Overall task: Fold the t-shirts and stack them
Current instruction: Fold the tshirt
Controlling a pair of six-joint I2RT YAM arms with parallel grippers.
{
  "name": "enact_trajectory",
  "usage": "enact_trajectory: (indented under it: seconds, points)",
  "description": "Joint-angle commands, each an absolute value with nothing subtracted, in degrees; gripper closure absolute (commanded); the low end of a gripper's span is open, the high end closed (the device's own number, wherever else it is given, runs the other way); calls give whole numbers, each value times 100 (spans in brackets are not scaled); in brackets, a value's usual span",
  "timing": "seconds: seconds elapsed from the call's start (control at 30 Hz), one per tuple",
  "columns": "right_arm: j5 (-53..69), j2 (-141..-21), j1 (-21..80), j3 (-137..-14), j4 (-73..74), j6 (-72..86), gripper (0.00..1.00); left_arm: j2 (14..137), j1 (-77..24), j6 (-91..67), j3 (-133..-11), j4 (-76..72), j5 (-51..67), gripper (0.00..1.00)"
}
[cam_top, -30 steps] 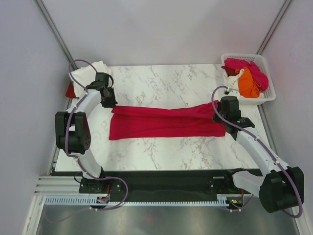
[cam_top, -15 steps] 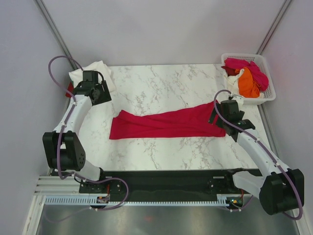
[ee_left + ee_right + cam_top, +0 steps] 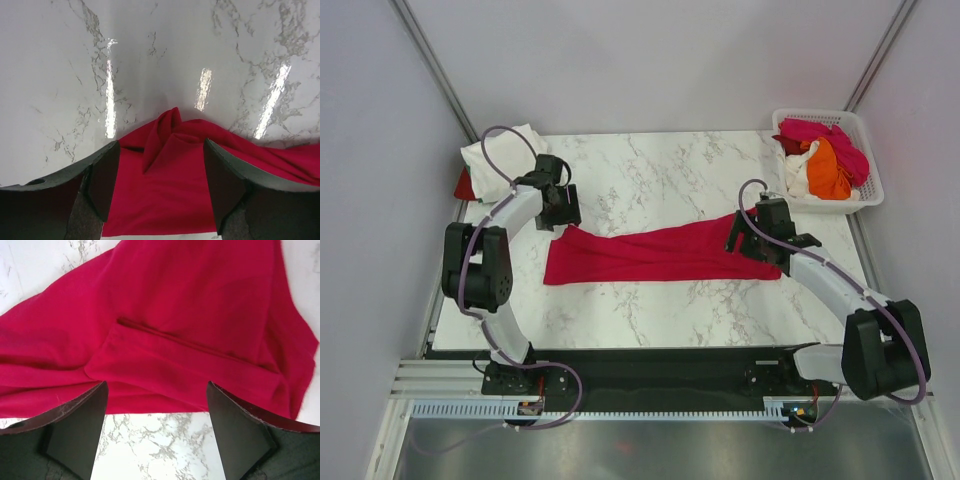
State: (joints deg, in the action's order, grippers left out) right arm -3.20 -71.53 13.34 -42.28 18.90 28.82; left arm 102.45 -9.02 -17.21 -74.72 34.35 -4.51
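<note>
T-shirt [image 3: 660, 255], crimson, long axis left-right; left end effector [image 3: 160, 150] and right end effector [image 3: 156, 387] both unclenched.

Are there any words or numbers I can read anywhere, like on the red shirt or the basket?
No, there is nothing to read in these pictures.
The red shirt is plain.
The white basket shows no label.
The marble table has only grey veins.
The left gripper and right gripper show no writing.

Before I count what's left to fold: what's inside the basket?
In the basket lie a pink shirt, an orange shirt and a white shirt, heaped. Whatever is beneath them is hidden.
</note>
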Motion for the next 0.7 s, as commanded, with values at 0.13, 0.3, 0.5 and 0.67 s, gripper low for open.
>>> enact_trajectory:
  seconds: [0.13,0.3,0.5,0.67]
  points:
    - [-35,-7655,1389,-4658,1345,2821,13,10670,-861,-2021,-7708,3401,-194,25]
    - [-61,-7734,1389,-4527,1257,2769,13,10705,-861,-2065,-7682,3392,-26,47]
    - [-70,-7831,1389,-4412,1169,2725,14,10468,-861,-2022,-7646,3401,132,98]
    - [-88,-7779,1397,-4386,1187,2663,14,9828,-870,-1890,-7611,3515,-351,98]
